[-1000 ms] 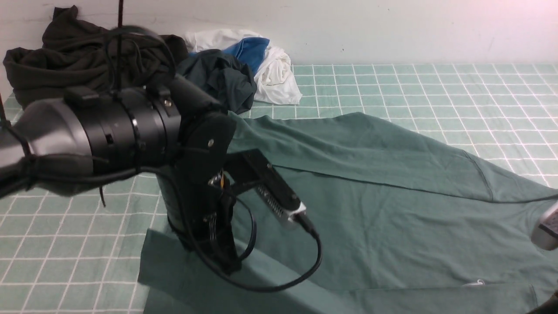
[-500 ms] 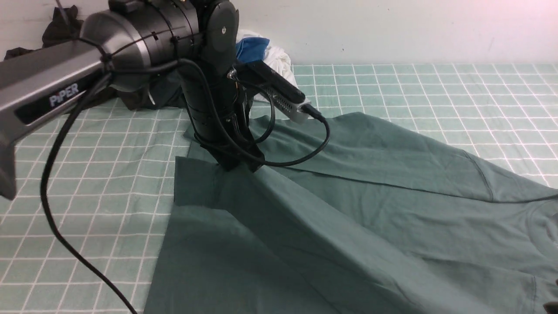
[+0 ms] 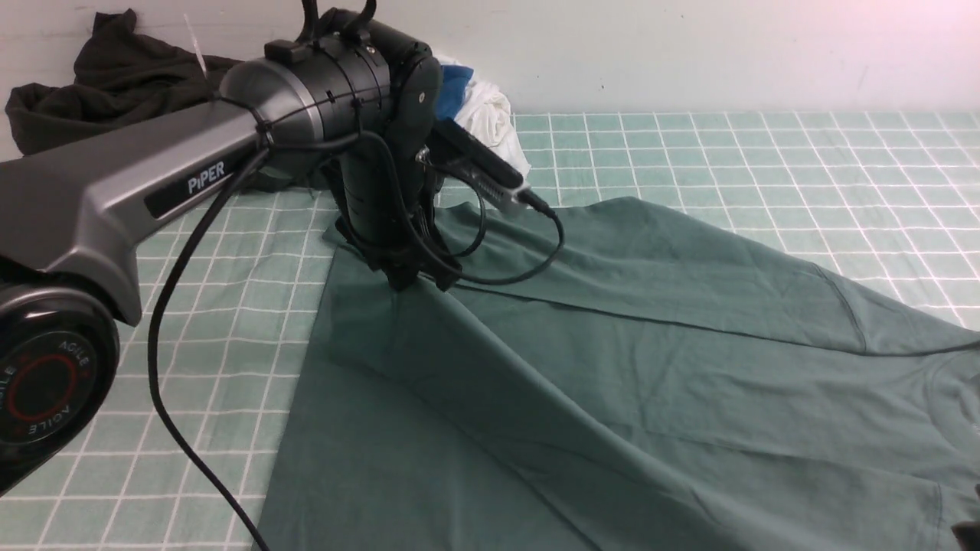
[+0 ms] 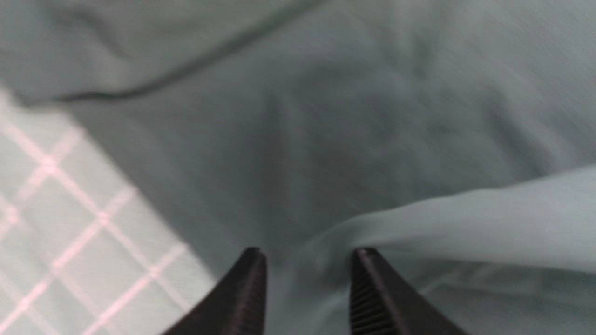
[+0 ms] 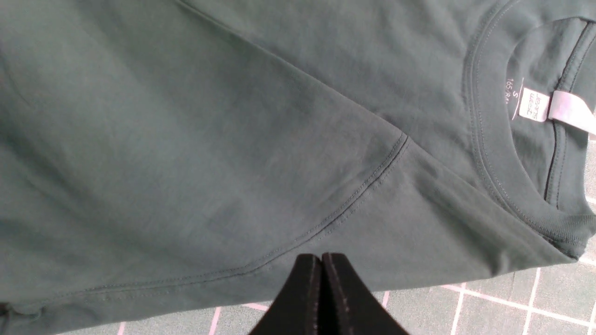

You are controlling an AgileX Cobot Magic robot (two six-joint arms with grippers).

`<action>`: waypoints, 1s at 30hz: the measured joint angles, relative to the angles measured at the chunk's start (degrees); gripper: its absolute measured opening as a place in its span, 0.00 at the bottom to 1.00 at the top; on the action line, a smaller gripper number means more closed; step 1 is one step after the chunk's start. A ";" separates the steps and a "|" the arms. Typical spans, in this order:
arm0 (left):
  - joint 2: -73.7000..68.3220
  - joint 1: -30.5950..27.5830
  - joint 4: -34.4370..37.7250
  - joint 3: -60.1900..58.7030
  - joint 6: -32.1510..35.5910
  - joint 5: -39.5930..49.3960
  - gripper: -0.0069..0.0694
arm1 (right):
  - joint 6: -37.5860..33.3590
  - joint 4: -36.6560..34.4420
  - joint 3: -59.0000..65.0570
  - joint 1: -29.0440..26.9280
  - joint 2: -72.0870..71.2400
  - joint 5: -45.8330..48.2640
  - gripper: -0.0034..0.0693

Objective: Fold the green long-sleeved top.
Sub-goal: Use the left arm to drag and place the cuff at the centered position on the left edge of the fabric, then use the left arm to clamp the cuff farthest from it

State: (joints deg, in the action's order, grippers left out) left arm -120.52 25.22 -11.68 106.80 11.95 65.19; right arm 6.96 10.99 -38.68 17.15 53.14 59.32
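The green long-sleeved top (image 3: 651, 367) lies spread over the middle and right of the table, with a diagonal fold ridge running from the far left down to the near right. My left gripper (image 3: 417, 282) points down at the far-left end of that ridge. In the left wrist view its jaws stand apart (image 4: 307, 253) over the blurred fabric (image 4: 372, 116). My right gripper (image 5: 321, 257) is shut and empty, high above the top's shoulder seam (image 5: 354, 195), near the collar and white neck label (image 5: 535, 104). It is almost out of the front view.
A blackish-olive garment (image 3: 115, 84) is heaped at the back left by the wall. White and blue clothes (image 3: 482, 115) lie behind my left arm. The green checked tablecloth (image 3: 766, 153) shows bare at the back right and at the left (image 3: 230, 321).
My left gripper has carried the top's near-left edge away from me to the far left, laying fabric over. My right wrist, seen at the right edge, has left the front view.
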 joint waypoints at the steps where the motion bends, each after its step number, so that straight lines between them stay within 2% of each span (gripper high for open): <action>1: -0.06 -0.80 -1.04 1.21 -2.20 -0.96 0.50 | 0.00 0.00 0.00 0.00 0.01 -0.98 0.03; 4: -0.90 -3.20 -1.54 3.03 -5.48 -2.27 0.57 | 0.00 0.00 0.00 0.00 0.01 -3.67 0.03; 8: -3.27 -7.51 -0.52 3.96 -8.69 -4.29 0.60 | 0.00 0.66 0.00 0.00 0.12 -7.27 0.03; 14: -7.46 -14.13 6.44 4.03 -10.19 -11.09 0.60 | 0.00 1.26 0.00 0.00 0.42 -11.73 0.03; 17: -10.14 -16.97 11.68 4.03 -10.36 -17.72 0.60 | 0.02 1.27 0.00 0.00 0.51 -14.09 0.03; 25: -14.96 -19.09 18.16 4.03 -11.16 -30.13 0.60 | 0.12 1.32 0.00 0.00 0.51 -14.96 0.03; 29: -15.92 -19.09 18.63 4.03 -11.95 -31.63 0.59 | 0.12 1.49 0.00 0.00 0.51 -14.96 0.03; 30: -15.98 -19.09 18.75 4.03 -11.95 -31.94 0.56 | 0.12 1.49 0.00 0.00 0.51 -14.96 0.03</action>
State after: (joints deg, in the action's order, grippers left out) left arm -136.50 6.13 7.06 110.83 0.00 33.24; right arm 7.08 12.48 -38.68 17.15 53.65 44.36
